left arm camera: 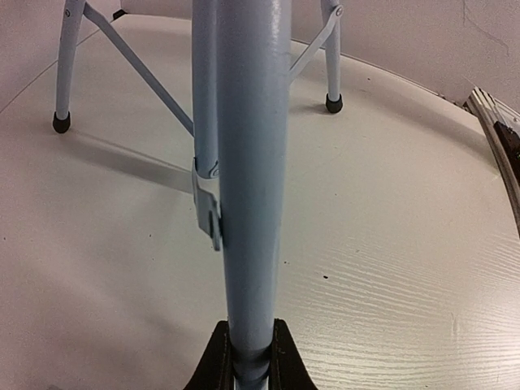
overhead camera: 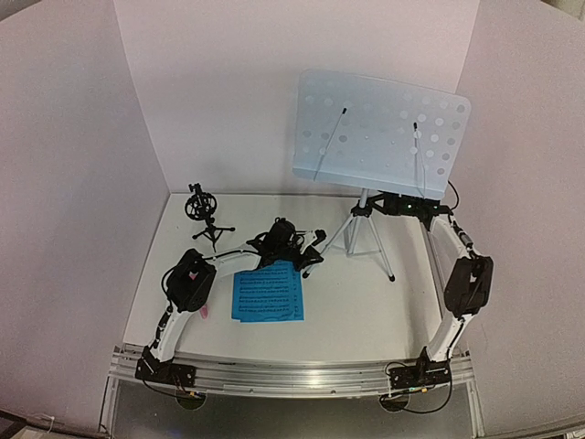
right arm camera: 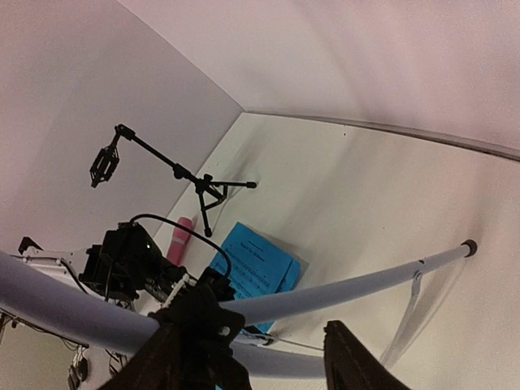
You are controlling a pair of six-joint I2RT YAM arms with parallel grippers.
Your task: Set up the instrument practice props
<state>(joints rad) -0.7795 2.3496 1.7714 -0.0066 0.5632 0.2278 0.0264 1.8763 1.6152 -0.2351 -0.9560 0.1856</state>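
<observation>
Hard to read first: the pink microphone is mostly tucked behind the left arm, just a pink sliver from overhead; the sheet-music pages look like one blue slab from above, and only the right wrist view shows you a second edge offset underneath; print too small to read; the left hand is cut off at the bottom of its own view, only the two black fingers show; the right hand sits among the tubes of the tripod, and you can't tell whether either finger touches metal.

Hands: left is clamped on a tripod leg, low down, close to the bench; right has its fingers apart, up by the hub just under the stand's panel.

music stand: pale blue perforated panel, tilted, two thin black page clips on its face; upright at back right on the pale blue tripod, black rubber feet on the bench.

mic holder: small black tripod with a ring mount, upright, back left, well apart from the stand; pages lie flat on the bench at front centre, between the arms; microphone lies on the bench just left of the pages, apart from the holder.
</observation>
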